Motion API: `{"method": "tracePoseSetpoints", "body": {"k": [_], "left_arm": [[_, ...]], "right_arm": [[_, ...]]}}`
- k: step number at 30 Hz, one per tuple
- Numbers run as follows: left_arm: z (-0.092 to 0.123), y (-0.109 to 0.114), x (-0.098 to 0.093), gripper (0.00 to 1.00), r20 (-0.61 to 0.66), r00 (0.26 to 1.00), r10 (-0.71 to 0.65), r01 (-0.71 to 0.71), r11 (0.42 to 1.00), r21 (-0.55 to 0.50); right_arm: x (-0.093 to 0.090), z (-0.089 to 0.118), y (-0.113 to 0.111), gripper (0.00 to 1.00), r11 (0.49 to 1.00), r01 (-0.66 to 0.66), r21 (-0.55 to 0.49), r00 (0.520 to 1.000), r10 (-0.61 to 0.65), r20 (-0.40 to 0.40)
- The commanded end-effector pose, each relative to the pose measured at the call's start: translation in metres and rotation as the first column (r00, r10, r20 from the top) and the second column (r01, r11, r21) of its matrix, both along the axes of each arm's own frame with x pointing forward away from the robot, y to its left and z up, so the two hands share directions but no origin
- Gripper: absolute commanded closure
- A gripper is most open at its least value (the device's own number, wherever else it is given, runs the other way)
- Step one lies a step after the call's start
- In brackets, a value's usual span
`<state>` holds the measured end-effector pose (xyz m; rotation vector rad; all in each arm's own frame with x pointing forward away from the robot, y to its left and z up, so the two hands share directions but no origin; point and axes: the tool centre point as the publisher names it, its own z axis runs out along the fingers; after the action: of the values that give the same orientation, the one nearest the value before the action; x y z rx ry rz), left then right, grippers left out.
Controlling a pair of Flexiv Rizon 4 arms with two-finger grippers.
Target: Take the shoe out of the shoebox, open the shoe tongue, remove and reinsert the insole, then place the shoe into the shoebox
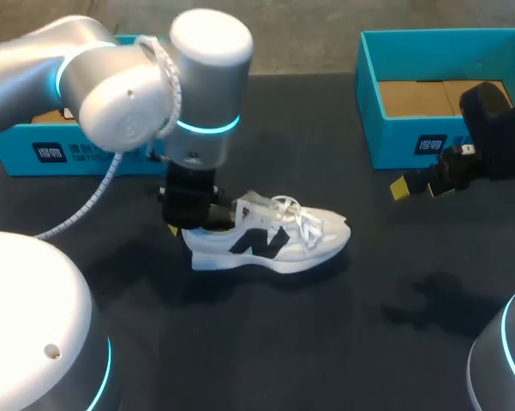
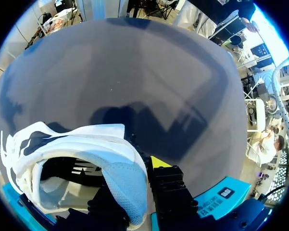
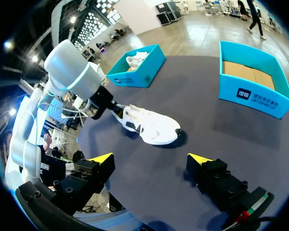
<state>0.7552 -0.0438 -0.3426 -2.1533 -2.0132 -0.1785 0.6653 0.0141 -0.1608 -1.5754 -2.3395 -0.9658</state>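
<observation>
Plainly, left fingers (image 2: 159, 162) pinch the shoe (image 2: 94, 144) heel (one inside, one outside); right fingers (image 3: 102, 159) spread, well away.

From above, the left arm (image 1: 154, 86) covers most of the far shoebox (image 1: 34, 150) and only the top of the left hand (image 1: 201, 221) clamped on the shoe (image 1: 274, 240) at its heel. From the left wrist, the heel wall hides one fingertip. The other shoebox (image 1: 394, 145) runs off the edge. From the right wrist, the white lump (image 3: 137, 58) in the far shoebox is too small to tell, perhaps paper.
</observation>
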Motion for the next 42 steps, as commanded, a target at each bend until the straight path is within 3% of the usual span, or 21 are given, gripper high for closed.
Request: {"method": "tracePoseSetpoints", "body": {"k": [1, 19, 20, 21, 22, 27, 32, 42], "left_arm": [[-0.014, -0.003, -0.002, 1.0, 0.053, 0.998, 0.022, -0.023, 1.0, 0.011], [-0.049, 0.004, -0.004, 1.0, 0.037, 0.998, 0.053, -0.053, 0.998, 0.016], [-0.049, 0.003, -0.004, 0.95, 0.031, 0.998, 0.048, -0.049, 0.999, 0.019], [-0.049, 0.003, -0.004, 0.52, 0.03, 0.998, 0.048, -0.049, 0.999, 0.022], [-0.049, 0.003, -0.005, 0.01, 0.023, 0.999, 0.046, -0.047, 0.999, 0.021], [-0.028, 0.003, -0.01, 0.0, 0.003, 0.999, 0.049, -0.048, 0.998, -0.049], [-0.008, 0.001, -0.015, 0.0, -0.042, 0.99, 0.131, -0.135, 0.984, -0.114], [0.032, 0.013, -0.027, 0.0, -0.223, 0.917, 0.33, -0.388, 0.868, -0.309]], "right_arm": [[0.001, -0.001, 0.001, 0.0, 1.0, 0.001, -0.001, 1.0, -0.001, -0.001], [0.001, -0.001, 0.001, 0.0, 1.0, 0.001, -0.001, 1.0, -0.001, -0.001], [0.001, -0.001, 0.001, 0.0, 1.0, 0.001, -0.001, 1.0, -0.001, -0.001], [0.001, -0.001, 0.001, 0.0, 1.0, 0.001, -0.001, 1.0, -0.001, -0.001], [0.001, -0.001, 0.001, 0.0, 1.0, 0.001, -0.001, 1.0, -0.001, -0.001], [0.001, -0.001, 0.001, 0.0, 1.0, 0.001, -0.001, 1.0, -0.001, -0.001], [0.001, -0.001, 0.001, 0.0, 1.0, 0.001, -0.001, 1.0, -0.001, -0.001], [0.001, -0.001, 0.001, 0.0, 1.0, 0.001, -0.001, 1.0, -0.001, -0.001]]}}
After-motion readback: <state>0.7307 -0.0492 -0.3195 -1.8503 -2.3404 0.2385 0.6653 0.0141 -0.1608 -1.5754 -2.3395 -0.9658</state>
